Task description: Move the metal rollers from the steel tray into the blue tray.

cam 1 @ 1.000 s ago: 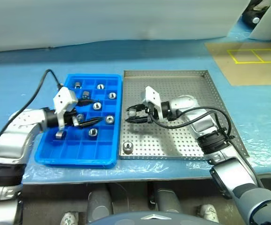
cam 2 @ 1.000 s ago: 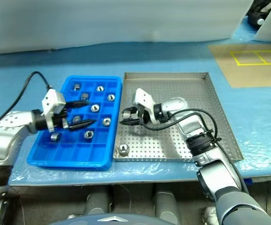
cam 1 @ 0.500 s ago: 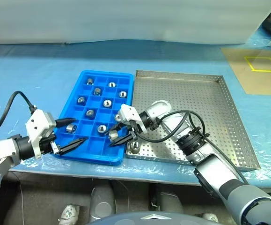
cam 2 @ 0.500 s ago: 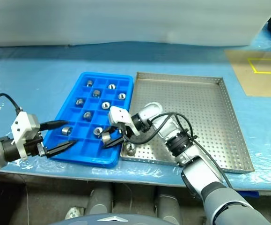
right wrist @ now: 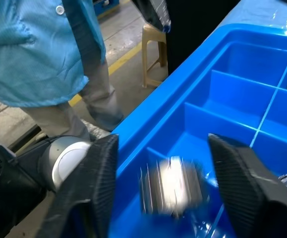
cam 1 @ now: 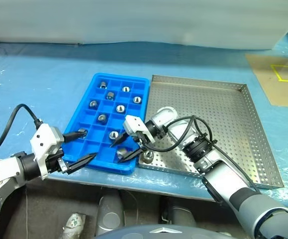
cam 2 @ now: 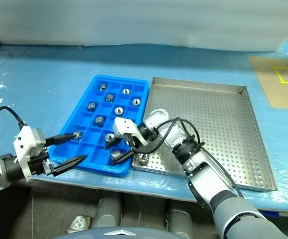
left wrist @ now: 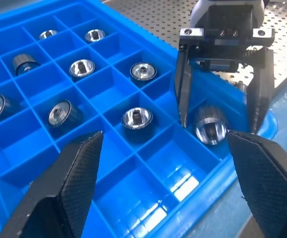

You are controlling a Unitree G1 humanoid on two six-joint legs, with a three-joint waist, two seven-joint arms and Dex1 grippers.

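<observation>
Roller [left wrist: 210,127] lies between open right end effector [cam 1: 125,148] fingers at blue tray [cam 1: 86,115] corner.

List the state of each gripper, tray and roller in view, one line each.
Right gripper: open, fingers either side of a roller in the blue tray.
Dropped roller: on its side in a near corner compartment.
Left gripper: open, empty, at the blue tray's near edge.
Blue tray: several compartments hold one roller each.
Steel tray: one roller left, upright, near corner.
</observation>
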